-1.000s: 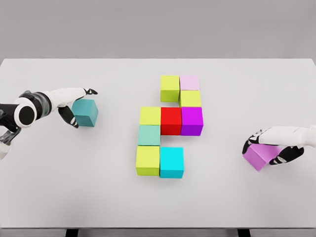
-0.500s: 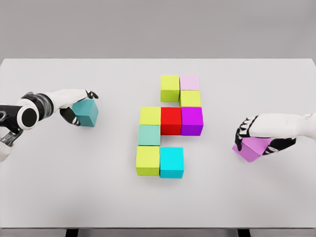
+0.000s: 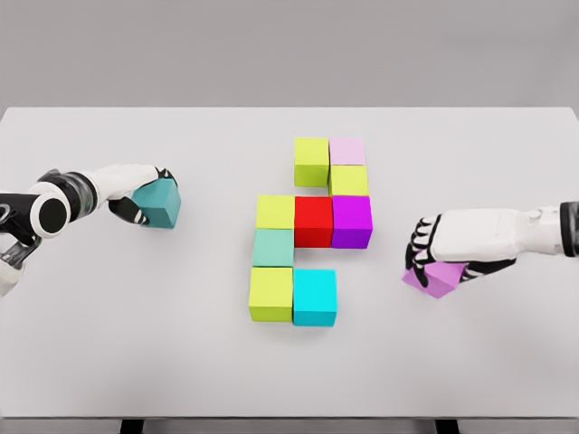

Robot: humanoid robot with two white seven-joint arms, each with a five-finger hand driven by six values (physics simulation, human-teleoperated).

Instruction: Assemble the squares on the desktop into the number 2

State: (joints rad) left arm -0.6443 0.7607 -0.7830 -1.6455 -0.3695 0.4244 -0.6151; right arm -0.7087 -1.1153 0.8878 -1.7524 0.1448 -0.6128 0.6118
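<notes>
Several coloured cubes form a cluster mid-table: a yellow-green cube point(image 3: 311, 161) and pale pink cube point(image 3: 347, 151) on top, another yellow-green cube point(image 3: 349, 181), then a row with a red cube point(image 3: 314, 221) and magenta cube point(image 3: 352, 221), a mint cube point(image 3: 273, 247), and a cyan cube point(image 3: 315, 297) at the bottom. My left hand point(image 3: 145, 197) is curled around a teal cube point(image 3: 159, 206) at the left. On the right, my right hand point(image 3: 434, 260) grips a violet cube point(image 3: 432, 278) from above, partly hiding it.
The white table point(image 3: 289, 371) reaches across the view; its front edge runs along the bottom. Two more yellow-green cubes point(image 3: 271, 293) sit at the cluster's left side.
My right hand has carried the violet cube leftward toward the cluster. The left hand has closed more tightly over the teal cube, which stays in place.
</notes>
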